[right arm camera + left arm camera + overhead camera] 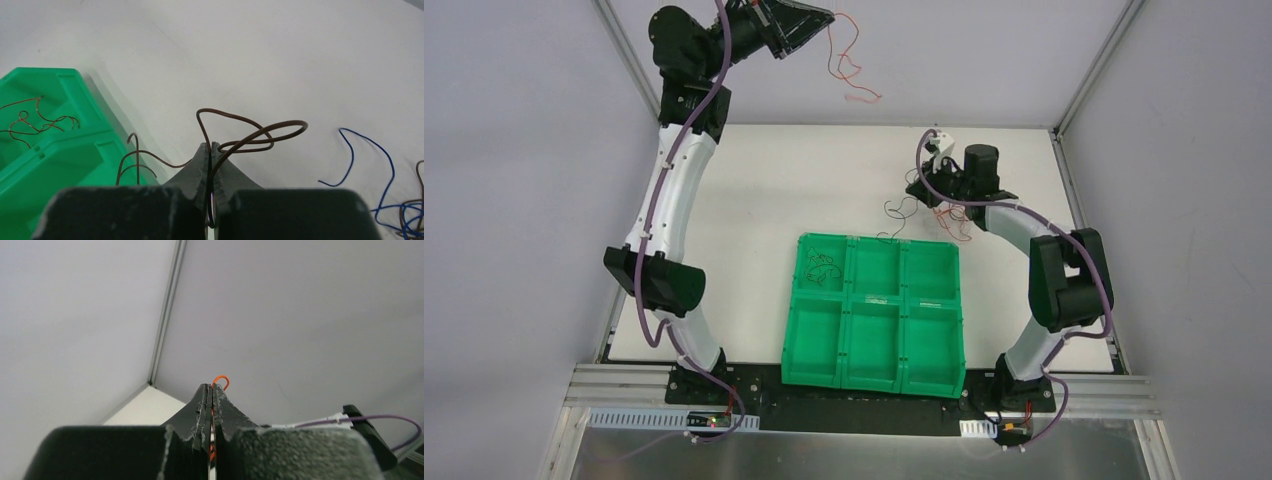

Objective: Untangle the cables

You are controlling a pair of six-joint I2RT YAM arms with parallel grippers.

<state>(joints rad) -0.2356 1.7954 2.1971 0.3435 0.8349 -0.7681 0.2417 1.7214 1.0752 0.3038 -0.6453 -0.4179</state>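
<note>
My left gripper (826, 18) is raised high at the back, above the table. It is shut on a thin orange cable (852, 68) that dangles in curls below it. In the left wrist view the orange cable (220, 380) loops out past the closed tips of the left gripper (212, 388). My right gripper (921, 196) is low over the table behind the green tray. It is shut on a dark brown cable (250, 135) that loops out from the closed tips of the right gripper (210, 146). The same cable shows black in the top view (894, 212).
A green six-compartment tray (874, 372) sits at the front edge of the table, with a loose dark cable (824, 270) in its back left compartment, also in the right wrist view (40, 120). A blue cable (372, 160) lies right of the right gripper. Reddish cables (956, 224) lie under the right wrist.
</note>
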